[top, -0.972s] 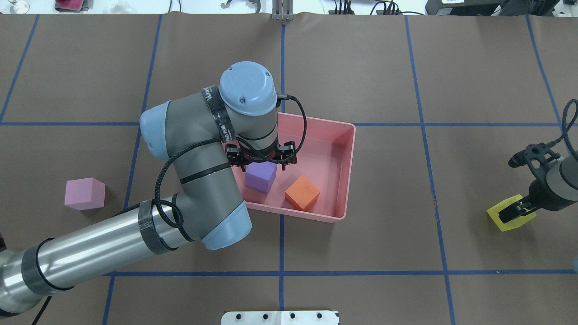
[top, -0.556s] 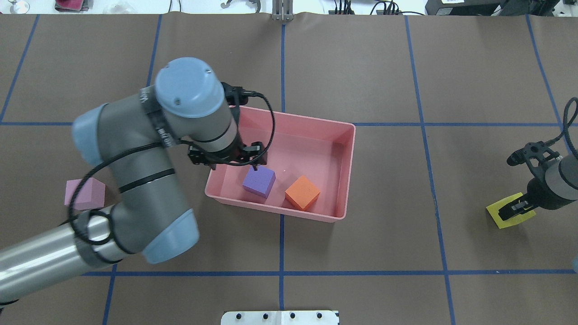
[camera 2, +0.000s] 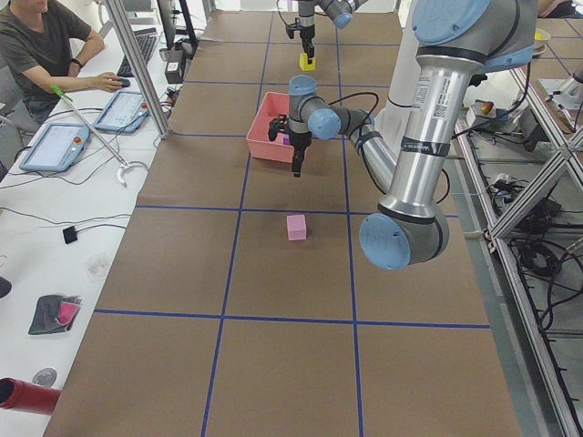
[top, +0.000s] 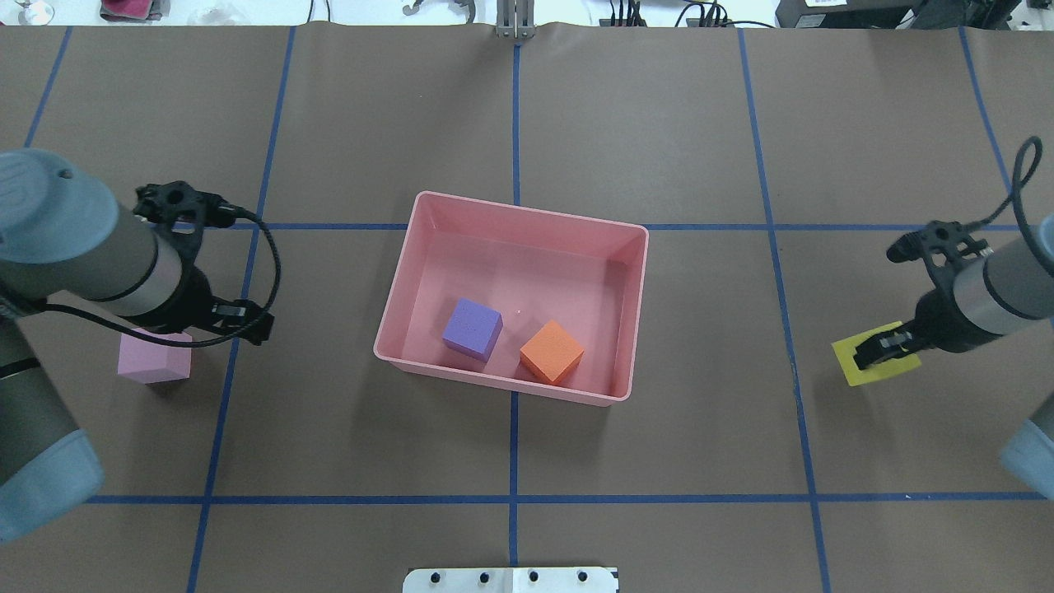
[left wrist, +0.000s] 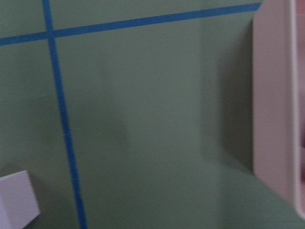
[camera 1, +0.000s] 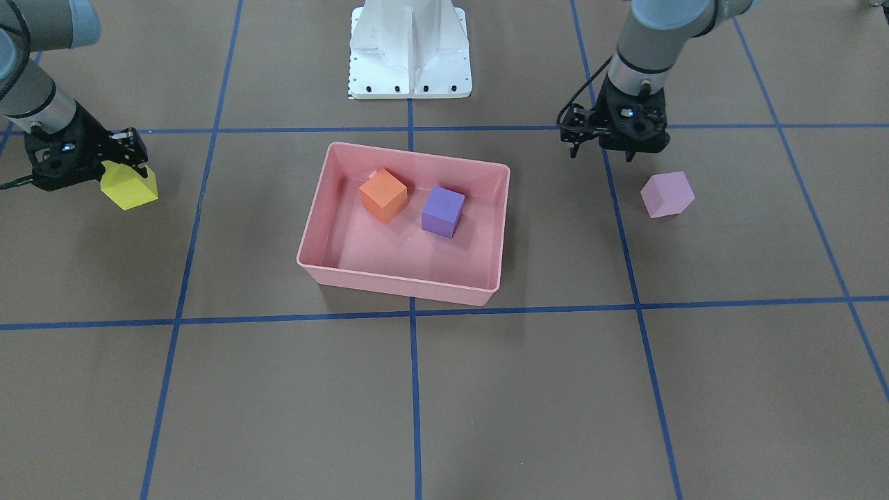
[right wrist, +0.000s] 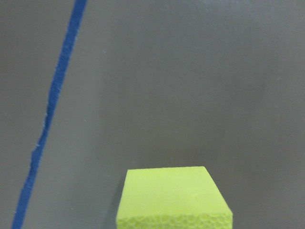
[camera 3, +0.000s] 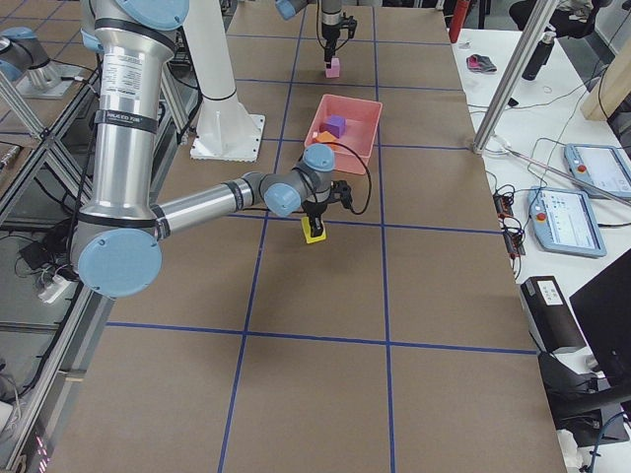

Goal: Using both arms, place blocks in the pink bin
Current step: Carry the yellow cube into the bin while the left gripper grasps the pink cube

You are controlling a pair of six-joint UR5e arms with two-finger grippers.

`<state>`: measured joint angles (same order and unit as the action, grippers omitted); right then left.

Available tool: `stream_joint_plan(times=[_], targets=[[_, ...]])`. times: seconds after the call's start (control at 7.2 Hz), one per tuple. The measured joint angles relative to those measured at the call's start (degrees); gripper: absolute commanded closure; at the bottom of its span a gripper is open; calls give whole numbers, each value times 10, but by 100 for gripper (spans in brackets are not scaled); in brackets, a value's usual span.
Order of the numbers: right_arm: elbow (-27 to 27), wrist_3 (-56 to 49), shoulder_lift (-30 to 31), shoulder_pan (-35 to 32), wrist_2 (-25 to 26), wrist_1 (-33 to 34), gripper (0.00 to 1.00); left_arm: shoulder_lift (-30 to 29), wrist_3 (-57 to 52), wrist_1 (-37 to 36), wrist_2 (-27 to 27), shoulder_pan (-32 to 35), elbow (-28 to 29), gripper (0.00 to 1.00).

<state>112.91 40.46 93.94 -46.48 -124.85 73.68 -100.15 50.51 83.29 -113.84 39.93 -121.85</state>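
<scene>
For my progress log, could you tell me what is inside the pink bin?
A purple block and an orange block lie in the pink bin, apart; nothing covers its floor.

Even soft overhead light; left-wrist view blurred.

The table (top: pixel 659 123) is showing brown under a blue line grid. The bin (top: pixel 527 216) is showing plain pink. The orange block (top: pixel 552 352), purple block (top: pixel 472 329), yellow block (camera 1: pixel 128 189) and lilac-pink block (camera 1: pixel 667 194) are showing single flat colours, as far as the small views allow.

Finishes: shallow rect. pink plastic bin (top: pixel 527 222) – glossy, smooth; yellow foam cube (right wrist: pixel 171 191) – matt, porous cut face; brown paper table cover (top: pixel 659 123) – matt; silver metal arm tube (camera 2: pixel 426 114) – satin sheen.
</scene>
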Motion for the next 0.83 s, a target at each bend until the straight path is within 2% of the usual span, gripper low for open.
stream_joint_plan(times=[0.14,0.42,0.56,0.83], targets=[[2,47,-75,0,-3,65,100,46,-11,25,-15,19,-1,1],[-3,119,-255,12,0,243,100,110,-4,90,-38,37,24,1],[-10,162,-314,28,8,287,100,120,12,118,-41,38,47,1],[-30,223,-379,62,34,310,100,116,41,159,-43,38,95,1]])
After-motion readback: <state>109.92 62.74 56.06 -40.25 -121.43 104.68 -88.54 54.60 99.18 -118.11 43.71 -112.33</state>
